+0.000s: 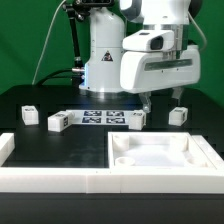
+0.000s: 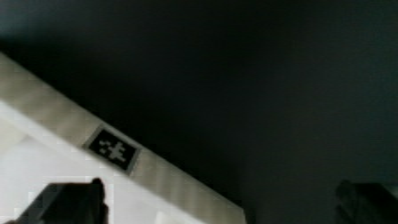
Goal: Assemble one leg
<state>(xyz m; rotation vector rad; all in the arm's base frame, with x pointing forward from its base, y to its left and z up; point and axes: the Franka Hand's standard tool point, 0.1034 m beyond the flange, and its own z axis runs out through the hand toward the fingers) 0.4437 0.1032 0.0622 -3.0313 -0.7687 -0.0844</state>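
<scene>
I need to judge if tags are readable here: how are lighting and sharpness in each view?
Exterior view: evenly lit, fairly sharp, though the white panel shows little shading against the black table. Wrist view: mostly dark and soft; the one tag is blurred, and the fingers are dim silhouettes.

Exterior view: bright, even light; white panel [image 1: 150, 157] nearly washed out, surface detail lost.
Shadows: soft, barely readable on the black worktop [image 1: 30, 97].
Wrist view: dim, mostly dark, grainy.
Focus: jaws blurred silhouettes; tag [image 2: 118, 150] soft.
</scene>
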